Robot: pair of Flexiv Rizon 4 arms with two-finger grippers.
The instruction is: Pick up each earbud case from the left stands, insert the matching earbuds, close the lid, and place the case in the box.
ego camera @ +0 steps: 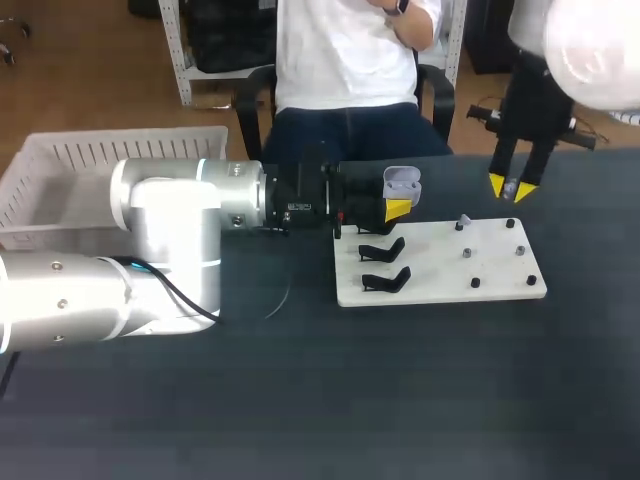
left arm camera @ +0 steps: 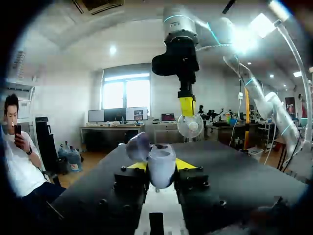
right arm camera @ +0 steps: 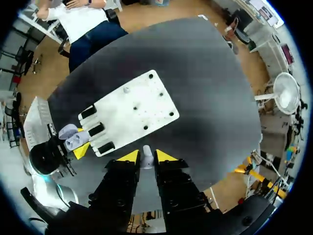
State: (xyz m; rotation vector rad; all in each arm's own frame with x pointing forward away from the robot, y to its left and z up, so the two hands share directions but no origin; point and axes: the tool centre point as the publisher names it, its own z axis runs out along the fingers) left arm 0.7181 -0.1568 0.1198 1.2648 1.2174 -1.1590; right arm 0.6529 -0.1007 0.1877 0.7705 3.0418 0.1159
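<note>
A pale grey earbud case (ego camera: 402, 182) with its lid open is held above the back left corner of the white board (ego camera: 440, 290). My left gripper (ego camera: 397, 207) is shut on it. In the left wrist view the case (left arm camera: 162, 169) sits between the yellow tips, with the lid (left arm camera: 138, 146) tilted back. My right gripper (ego camera: 511, 188) hangs above the board's back right corner, shut on a small grey-white earbud (right arm camera: 146, 159). It also shows ahead of the case as the right gripper (left arm camera: 187, 105).
Three empty black stands (ego camera: 382, 250) (ego camera: 386, 280) sit on the board's left side. On its right side are small pegs, and a grey earbud rests on one of them. A white slatted basket (ego camera: 90, 165) stands at the table's back left.
</note>
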